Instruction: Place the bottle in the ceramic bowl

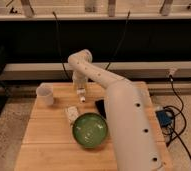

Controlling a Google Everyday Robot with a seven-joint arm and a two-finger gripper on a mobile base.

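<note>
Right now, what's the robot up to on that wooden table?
The robot's arm reaches over the far side of the wooden table, and its gripper is shut on a small white bottle, held just above the tabletop. The green bowl sits nearer the front with nothing visible inside, so the bottle has not gone in yet. A white cup stands at the left, and a small white box lies beside the bowl.
</note>
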